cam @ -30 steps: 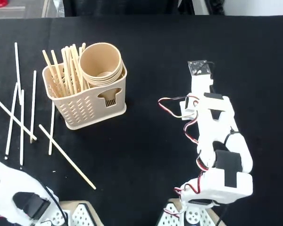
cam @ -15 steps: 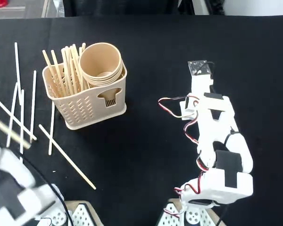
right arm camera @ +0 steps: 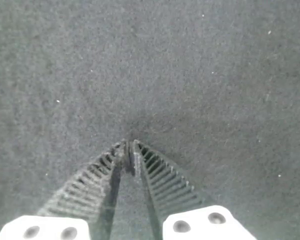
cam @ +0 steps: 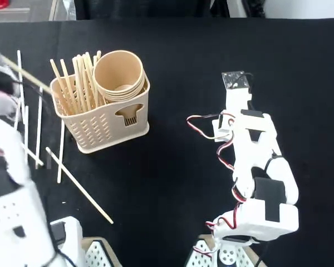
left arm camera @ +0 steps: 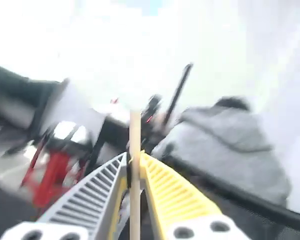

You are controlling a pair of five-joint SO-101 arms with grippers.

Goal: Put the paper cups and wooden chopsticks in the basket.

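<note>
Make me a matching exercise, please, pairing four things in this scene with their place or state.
Things:
1. cups
2. left pincer
3. right pincer
4. loose chopstick

Places or states:
A. shut, holding nothing
B. lying on the table near the basket
C. stacked inside the basket
D. shut on a chopstick

Pairs: 1-C, 2-D, 3-A, 4-B.

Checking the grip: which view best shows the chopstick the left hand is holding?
The left wrist view: the chopstick stands pinched in the left hand, close up. The high view gives it as a blurred stick slanting beside the basket. The right wrist view faces black tablecloth instead.
</note>
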